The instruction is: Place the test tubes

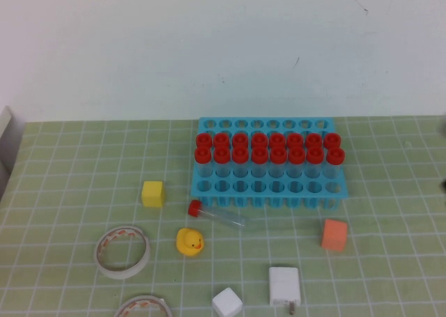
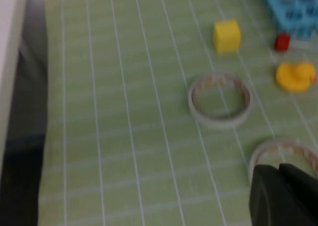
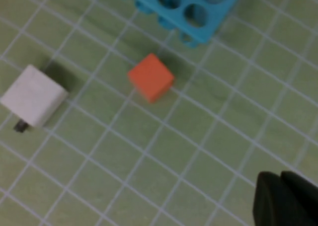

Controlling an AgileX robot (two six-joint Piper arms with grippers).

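Loose tube (image 1: 217,216): lies flat on the mat just in front of the rack (image 1: 267,191), toward its left end, with the duck (image 1: 189,242) near it.
Axis: crosswise — red cap to my left and a touch farther from me, clear end to my right.
Left gripper (image 2: 278,172): jaws pressed together, holding nothing, over the left of the mat; its camera shows the tube's cap past the duck.
Right gripper (image 3: 281,179): jaws together, holding nothing, over the mat near the orange cube (image 1: 334,234); its camera shows the tube's clear end at the top left edge.
Nearer arm: I judge the left — it must open first.
Counts: one loose tube; sixteen racked tubes (image 1: 259,155) in two rows of eight; two tape rolls (image 1: 123,271); one yellow cube (image 1: 152,194), one white cube (image 1: 227,303), one charger (image 1: 284,285).
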